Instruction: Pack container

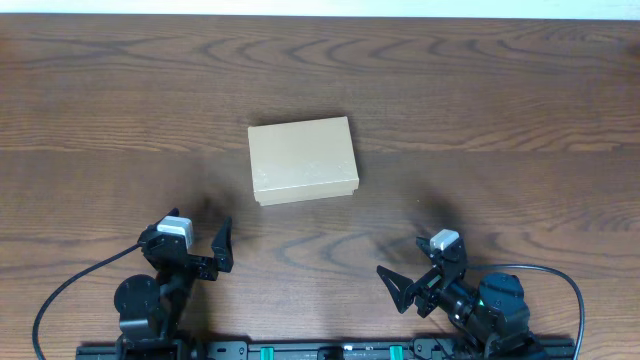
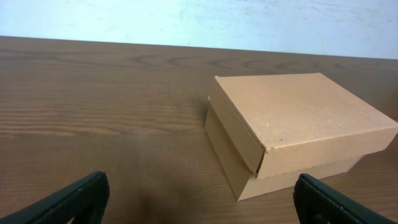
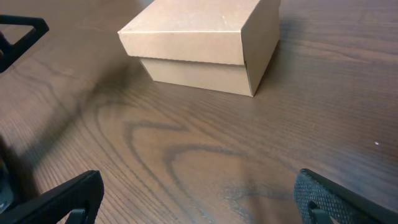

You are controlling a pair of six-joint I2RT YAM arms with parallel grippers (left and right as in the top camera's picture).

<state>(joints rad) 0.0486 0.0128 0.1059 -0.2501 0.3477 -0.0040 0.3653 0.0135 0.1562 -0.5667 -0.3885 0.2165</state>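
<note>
Overhead, I see the container (image 1: 303, 160) with its lid shut, just left of centre on the table (image 1: 520, 100). My left gripper (image 1: 190, 243) at lower left and right gripper (image 1: 422, 270) at lower right are both spread wide, well apart from it.

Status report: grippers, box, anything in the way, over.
Left gripper open, empty. Right gripper open, empty. Box lid shut, untouched, mid-table. Nothing seen between grippers and box.
</note>
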